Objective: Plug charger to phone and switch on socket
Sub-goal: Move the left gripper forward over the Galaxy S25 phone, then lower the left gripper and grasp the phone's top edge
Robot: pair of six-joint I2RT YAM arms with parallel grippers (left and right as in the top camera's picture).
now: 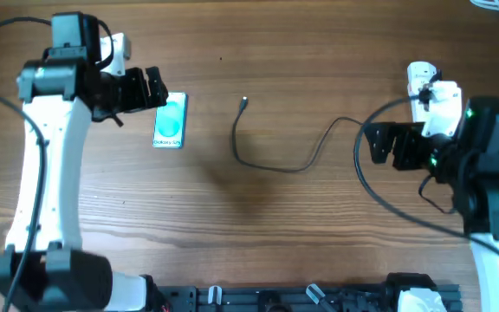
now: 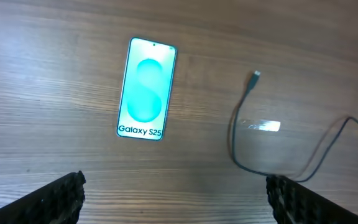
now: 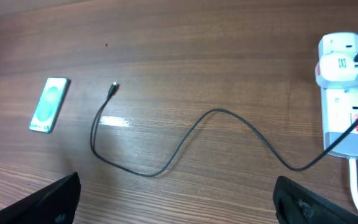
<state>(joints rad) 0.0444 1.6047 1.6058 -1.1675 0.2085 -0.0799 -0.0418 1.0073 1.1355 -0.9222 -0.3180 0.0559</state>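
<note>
A: Table [image 1: 258,225], then grippers?
B: Left gripper [image 1: 157,89] spread wide and empty. Right gripper [image 1: 372,143] the same: wide, nothing held.
A: Socket [image 3: 347,106]?
B: Ahead of the right jaws, off toward the right finger's side, not touching. The charger [image 3: 217,111] leads from it and curves over the wood between the arms.
A: Phone [image 2: 145,88]?
B: Flat, screen lit, ahead of the left jaws, roughly centred between them, apart. Plug tip [image 2: 255,76] lies loose beside it, not touching.
</note>
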